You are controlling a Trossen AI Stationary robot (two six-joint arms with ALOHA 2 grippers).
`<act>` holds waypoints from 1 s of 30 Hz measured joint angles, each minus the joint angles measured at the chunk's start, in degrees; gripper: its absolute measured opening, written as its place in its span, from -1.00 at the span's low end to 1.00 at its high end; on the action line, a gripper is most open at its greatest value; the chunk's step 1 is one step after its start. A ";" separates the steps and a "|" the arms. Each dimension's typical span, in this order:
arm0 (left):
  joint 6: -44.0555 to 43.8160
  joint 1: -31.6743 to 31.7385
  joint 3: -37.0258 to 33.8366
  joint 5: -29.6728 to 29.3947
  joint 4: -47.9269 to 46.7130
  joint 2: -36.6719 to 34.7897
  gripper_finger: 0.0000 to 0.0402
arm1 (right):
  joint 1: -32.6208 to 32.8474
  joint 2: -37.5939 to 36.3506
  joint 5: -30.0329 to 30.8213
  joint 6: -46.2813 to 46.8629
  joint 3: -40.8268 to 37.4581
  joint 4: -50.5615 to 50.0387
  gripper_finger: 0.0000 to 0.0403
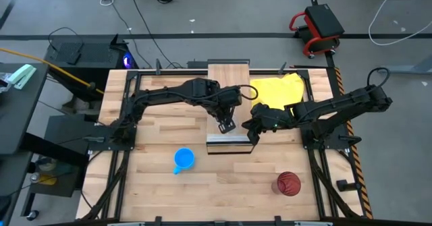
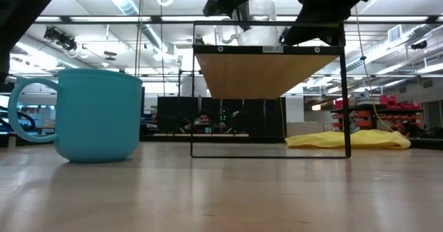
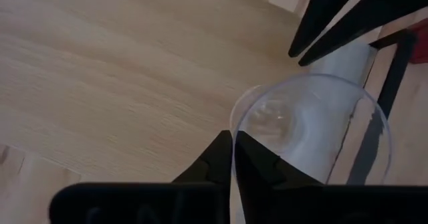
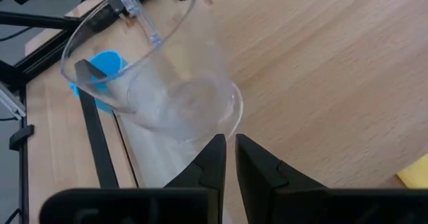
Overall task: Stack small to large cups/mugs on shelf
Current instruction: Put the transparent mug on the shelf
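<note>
The small clear glass cup [image 2: 257, 17] stands over the near end of the light-wood shelf [image 1: 228, 84]. My left gripper [image 1: 226, 125] is shut on its rim. My right gripper [image 1: 254, 133] hovers at the shelf's right edge. Its nearly shut fingertips [image 4: 229, 158] are beside the cup's base [image 4: 200, 110]. The blue mug [image 1: 183, 160] stands upright on the table, left of the shelf's near end. Near the table's near right corner stands the dark red tumbler [image 1: 288, 183]. My left gripper [image 3: 233, 158] pinches the cup's wall at the rim [image 3: 233, 134], one finger inside and one outside, coming from above. The cup [image 3: 307, 124] is about upright, low over the shelf board [image 2: 270, 69]; whether its base rests on the board I cannot tell. My right gripper: I cannot tell whether its fingertips touch the cup's base.
A yellow cloth [image 1: 277, 90] lies on the table right of the shelf's far half, under the right arm. The shelf's dark metal frame legs [image 2: 346, 100] stand at its near end. Bare tabletop lies between the mug and the tumbler.
</note>
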 joint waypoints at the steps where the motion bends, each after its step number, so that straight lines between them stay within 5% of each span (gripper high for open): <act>1: 0.00 0.00 0.04 0.02 0.39 0.19 -0.90 | 0.00 0.00 0.00 0.00 0.00 -0.03 -0.80; 30: 0.00 0.85 0.07 -0.04 3.20 0.44 -0.52 | 0.02 0.00 0.04 -0.02 0.02 -0.63 -0.80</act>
